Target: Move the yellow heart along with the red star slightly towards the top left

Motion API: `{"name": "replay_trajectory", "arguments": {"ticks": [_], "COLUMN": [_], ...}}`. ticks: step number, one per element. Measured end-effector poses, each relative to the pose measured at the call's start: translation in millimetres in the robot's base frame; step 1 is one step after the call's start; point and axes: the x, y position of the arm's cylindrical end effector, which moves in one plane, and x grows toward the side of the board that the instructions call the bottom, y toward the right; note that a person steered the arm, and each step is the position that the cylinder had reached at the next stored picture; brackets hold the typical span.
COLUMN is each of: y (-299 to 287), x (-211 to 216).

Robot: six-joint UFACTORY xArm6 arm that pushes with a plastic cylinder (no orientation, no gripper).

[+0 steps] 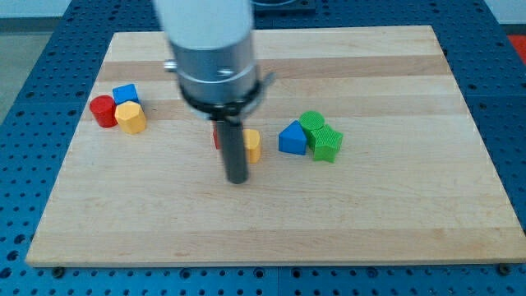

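Note:
My tip rests on the wooden board just below the two task blocks, near the board's middle. The yellow heart shows at the rod's right side, partly hidden by it. The red star shows only as a thin red sliver at the rod's left side; its shape cannot be made out. The two blocks sit close together behind the rod, and whether the tip touches them cannot be told.
A red cylinder, a blue block and a yellow hexagon-like block cluster at the view's left. A blue triangular block and two green blocks sit right of centre. The board's edge borders a blue pegged table.

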Motion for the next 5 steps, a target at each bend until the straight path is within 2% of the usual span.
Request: {"name": "replay_trajectory", "arguments": {"ticks": [1, 2, 3, 5], "y": [51.4, 66.1, 57.4, -3.8], "x": [-4.2, -17.3, -31.3, -33.9]}}
